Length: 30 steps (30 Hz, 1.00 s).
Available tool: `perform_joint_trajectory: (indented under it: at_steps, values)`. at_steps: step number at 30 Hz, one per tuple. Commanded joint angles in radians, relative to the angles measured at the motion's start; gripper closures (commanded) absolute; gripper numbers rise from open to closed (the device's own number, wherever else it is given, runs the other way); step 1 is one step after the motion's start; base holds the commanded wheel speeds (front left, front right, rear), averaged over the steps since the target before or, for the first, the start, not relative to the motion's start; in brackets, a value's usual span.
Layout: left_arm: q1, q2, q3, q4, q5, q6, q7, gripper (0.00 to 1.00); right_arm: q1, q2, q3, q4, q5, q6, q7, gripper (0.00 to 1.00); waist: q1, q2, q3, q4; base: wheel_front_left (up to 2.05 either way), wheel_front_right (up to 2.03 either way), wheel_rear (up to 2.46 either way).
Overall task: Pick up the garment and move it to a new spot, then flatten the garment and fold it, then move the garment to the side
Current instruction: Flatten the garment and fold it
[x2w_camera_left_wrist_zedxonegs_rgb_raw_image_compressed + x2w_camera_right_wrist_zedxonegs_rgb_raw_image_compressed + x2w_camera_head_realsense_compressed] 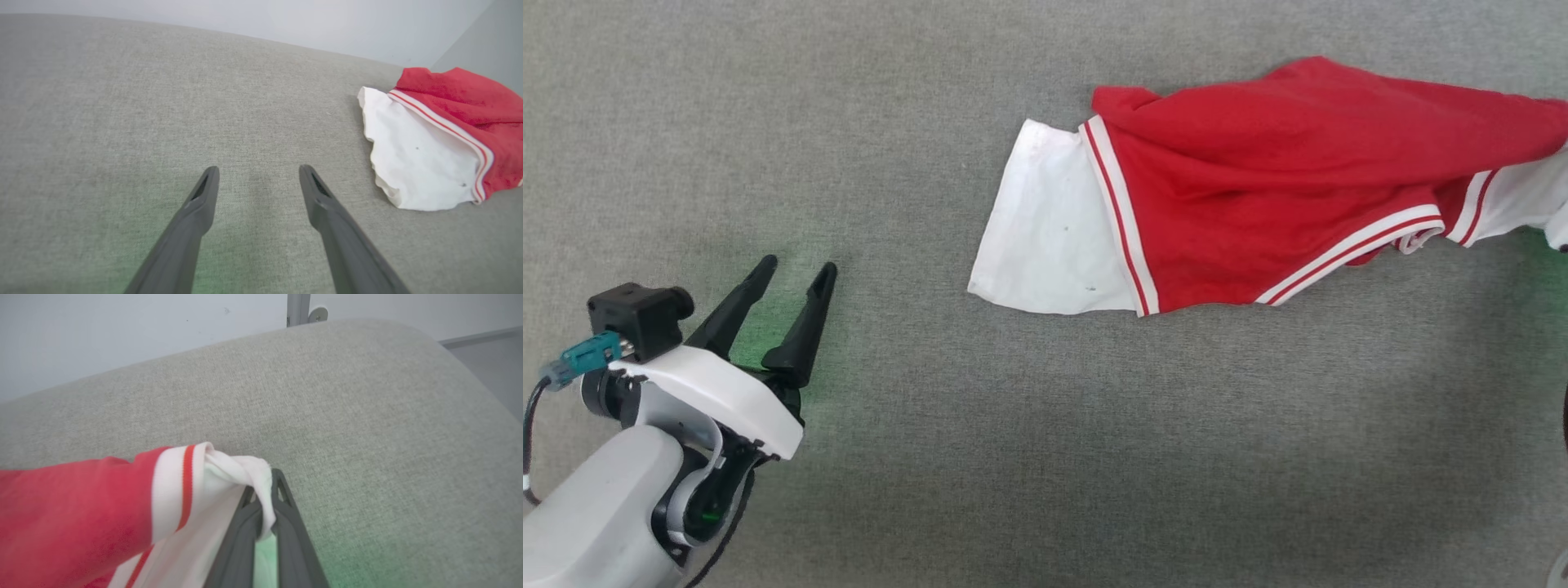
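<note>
A: Position of the garment (1258, 188)?

B: On the grey cloth-covered desk (1013, 449), upper right in the head view, running off the right edge. Red body bunched and creased. One white sleeve (1054, 229) lies flat on the cloth at its left end, with red-and-white striped trim (1119, 220) where sleeve meets body. Another striped band crosses the lower right part.

A: Left jaws?

B: Apart, holding nothing. Lower left in the head view, dark fingers (805, 327) pointing up and a little right, well apart from the sleeve. In the left wrist view both fingers (196, 216) hang over bare desk (122, 102); garment (449, 122) off to the right, white sleeve nearest.

A: Right jaws?

B: Clamped on the garment. The right wrist view shows the fingers (239, 535) pressed together on a fold of white fabric near a striped edge. Red cloth (61, 506) trails away to the left. The pinched fold looks raised above the desk (367, 396); how far, cannot tell.

A: Background?

B: Pale wall (122, 330) behind the desk's rounded far corner.
</note>
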Motion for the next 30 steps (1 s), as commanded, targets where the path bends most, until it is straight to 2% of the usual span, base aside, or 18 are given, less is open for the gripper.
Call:
perform_joint_trajectory:
  at_steps: [1,4,8,11,13,14,17,21,25,30]
  values:
    - [-0.022,0.017,-0.012,-0.002,0.032,-0.012,0.007,0.0,-0.007,-0.001,0.016,0.006,-0.015,-0.001,-0.045,0.0,-0.0001,0.0,-0.015,-0.01,0.0,0.0,0.0]
    - [-0.057,0.051,-0.056,-0.027,0.096,-0.044,0.039,0.0,0.005,-0.01,0.067,0.005,0.004,-0.001,-0.11,0.0,-0.0001,0.0,-0.039,-0.028,0.0,0.0,0.0]
    - [-0.133,0.117,-0.131,-0.092,0.186,-0.117,0.133,0.0,0.046,-0.029,0.159,-0.05,0.072,-0.001,-0.162,0.0,-0.0001,0.0,-0.063,-0.07,0.0,0.0,0.0]
    - [-0.195,0.159,-0.195,-0.148,0.204,-0.151,0.246,0.0,0.087,-0.033,0.227,-0.13,0.144,-0.001,-0.17,0.0,-0.0001,0.0,-0.068,-0.112,0.0,0.0,0.0]
    - [-0.236,0.183,-0.238,-0.171,0.173,-0.16,0.338,0.0,0.12,-0.032,0.263,-0.197,0.194,-0.001,-0.161,0.0,-0.0001,0.0,-0.066,-0.141,0.0,0.0,0.0]
    - [-0.236,0.183,-0.238,-0.171,0.173,-0.16,0.338,0.0,0.12,-0.032,0.263,-0.197,0.194,-0.001,-0.161,0.0,-0.0001,0.0,-0.066,-0.141,0.0,0.0,0.0]
    - [-0.297,0.209,-0.295,-0.184,0.078,-0.162,0.476,0.0,0.183,-0.023,0.306,-0.305,0.251,-0.001,-0.138,0.0,-0.0001,0.0,-0.054,-0.18,0.0,0.0,0.0]
    - [-0.361,0.235,-0.318,-0.138,-0.095,-0.161,0.644,0.0,0.281,-0.007,0.35,-0.444,0.297,-0.001,-0.1,0.0,-0.0001,0.0,-0.038,-0.213,0.0,0.0,0.0]
    - [-0.388,0.237,-0.308,-0.096,-0.263,-0.162,0.752,0.0,0.364,0.009,0.359,-0.56,0.311,-0.001,-0.065,0.0,-0.0001,0.0,-0.027,-0.24,0.0,0.0,0.0]
    - [-0.41,0.234,-0.316,-0.054,-0.326,-0.162,0.812,0.0,0.418,0.037,0.354,-0.656,0.315,-0.001,-0.032,0.0,-0.0001,0.0,-0.009,-0.264,0.0,0.0,0.0]
